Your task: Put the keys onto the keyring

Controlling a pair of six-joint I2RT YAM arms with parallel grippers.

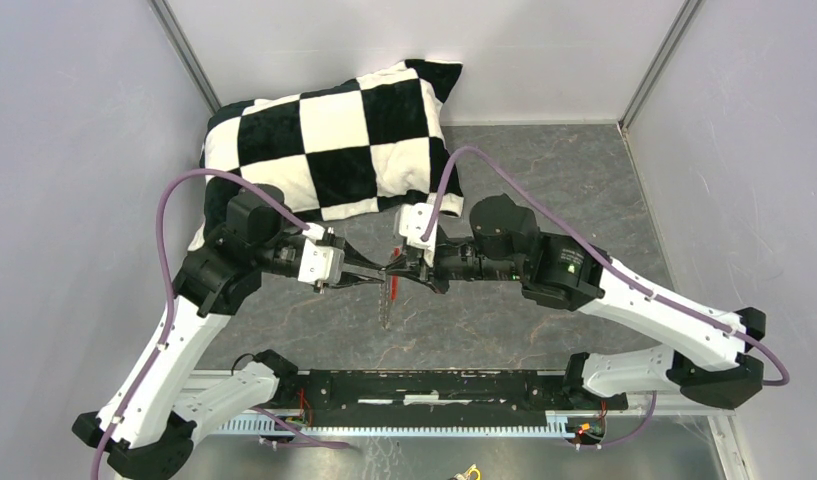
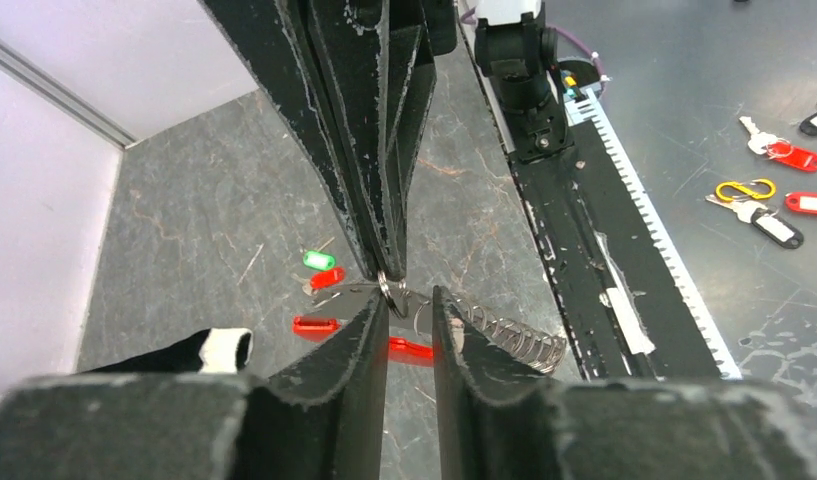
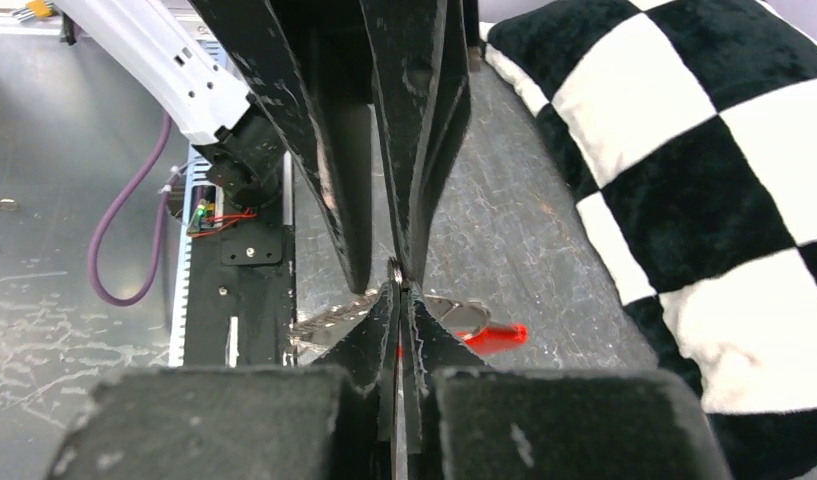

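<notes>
Closest to the lens are the fingers of the left tool [image 2: 408, 292], parted by a narrow gap and, as far as I can tell, clamping nothing. The thin wire loop of the keyring [image 2: 389, 290] sits just ahead of their tips, with no pad clearly pressing on it. Down on the surface, on the far-edge side of both tools, the green key [image 2: 317, 260] and the red key [image 2: 327, 277] lie close together, neither one threaded on. The right tool [image 3: 401, 290] is fully closed, pinching the loop at its very tips and holding it up over the middle of the surface. From the loop a silvery chain [image 2: 504, 338] trails toward the near edge, with the red fob [image 3: 494, 335] beneath. I cannot tell whether those two hang free or rest on the surface. This looks like the stage of steadying the loop before any key goes on. The right pinch should hold firm so the loop does not twist under the chain's weight. The left tool would do best to close squarely on the opposite side of the wire, not nudge it sideways. Only once the loop is secure should either tool go down for a key, taking it by the plastic head, since both are tiny and lie flat.
</notes>
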